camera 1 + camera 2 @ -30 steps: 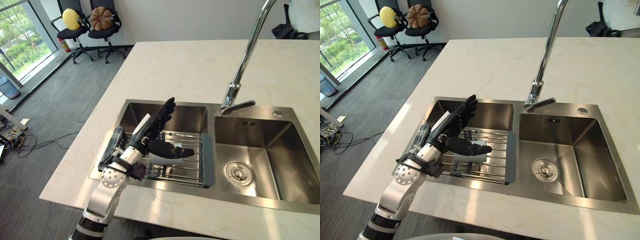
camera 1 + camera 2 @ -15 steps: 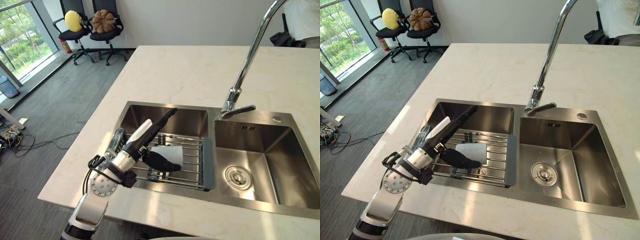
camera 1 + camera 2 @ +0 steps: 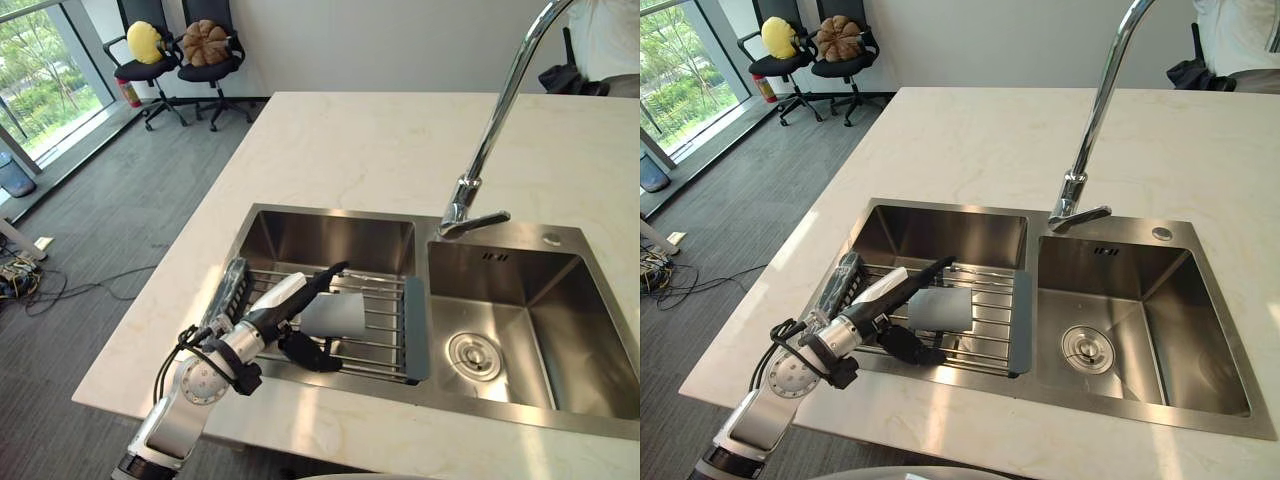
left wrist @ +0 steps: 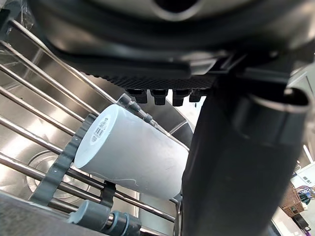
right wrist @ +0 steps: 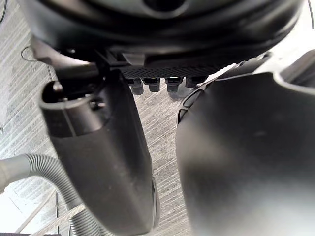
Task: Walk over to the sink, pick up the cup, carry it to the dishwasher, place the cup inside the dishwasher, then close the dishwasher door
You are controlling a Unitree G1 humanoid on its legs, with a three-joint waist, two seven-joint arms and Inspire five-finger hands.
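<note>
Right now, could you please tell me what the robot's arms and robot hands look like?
The left arm is silver-grey with a round joint near the wrist. Its left robot hand is dark, with a white cover along one side. The right robot hand is dark as well.

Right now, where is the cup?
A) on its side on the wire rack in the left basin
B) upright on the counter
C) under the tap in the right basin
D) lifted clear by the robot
A: the cup lies on its side on the wire rack in the left basin, with the open left hand at it.
</note>
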